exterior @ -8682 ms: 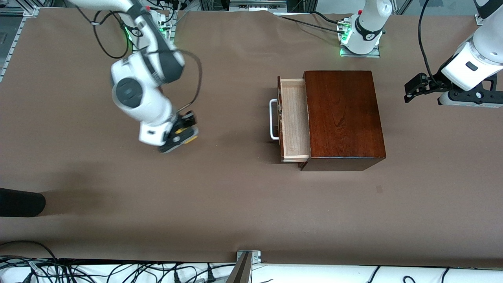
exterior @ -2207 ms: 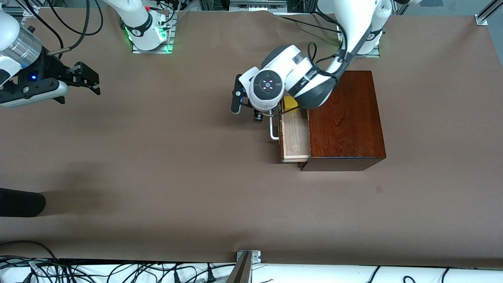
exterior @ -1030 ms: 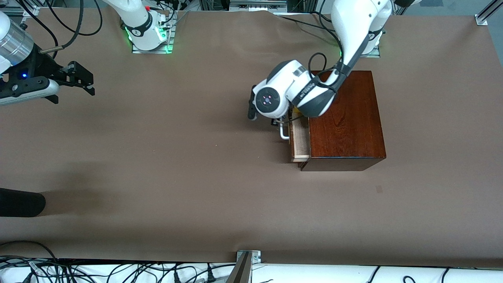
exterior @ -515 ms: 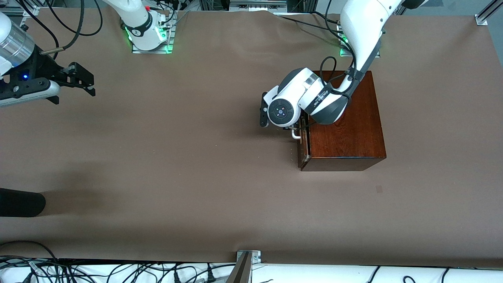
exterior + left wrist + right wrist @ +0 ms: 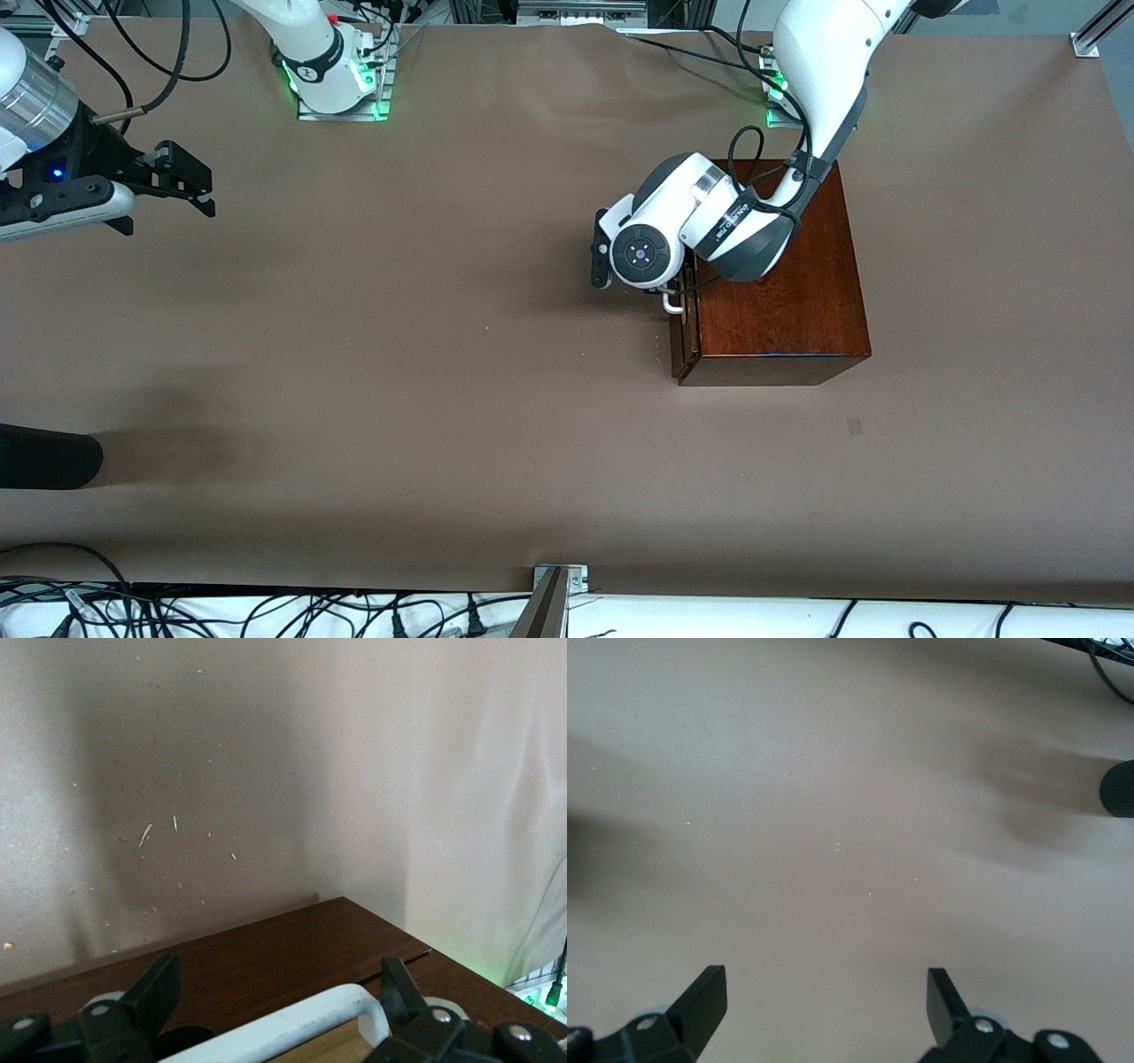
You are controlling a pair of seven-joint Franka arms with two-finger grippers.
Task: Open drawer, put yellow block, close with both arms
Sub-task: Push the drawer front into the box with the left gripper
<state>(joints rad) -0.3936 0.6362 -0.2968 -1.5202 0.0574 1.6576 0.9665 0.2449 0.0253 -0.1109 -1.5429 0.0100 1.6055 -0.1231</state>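
The dark mahogany box (image 5: 780,275) stands toward the left arm's end of the table. Its drawer (image 5: 683,337) is nearly shut, and only the dark front and the white handle (image 5: 673,305) show. The left arm's hand (image 5: 651,252) hangs over the drawer's front. My left gripper (image 5: 275,988) is open, its fingers (image 5: 155,992) wide apart at either end of the handle (image 5: 301,1028), against the dark front (image 5: 266,952). The yellow block is hidden. My right gripper (image 5: 190,177) waits open over bare table at the right arm's end, with nothing between its fingers (image 5: 704,992).
A black rounded object (image 5: 44,456) lies at the table's edge on the right arm's end, also seen as the black object (image 5: 1121,788) in the right wrist view. Cables (image 5: 266,611) run along the edge nearest the front camera. Brown table (image 5: 399,354) spreads between the arms.
The drawer has slid almost fully into the box, with the left hand travelling along at its handle. The yellow block has gone from sight inside. The right arm has risen and moved aside.
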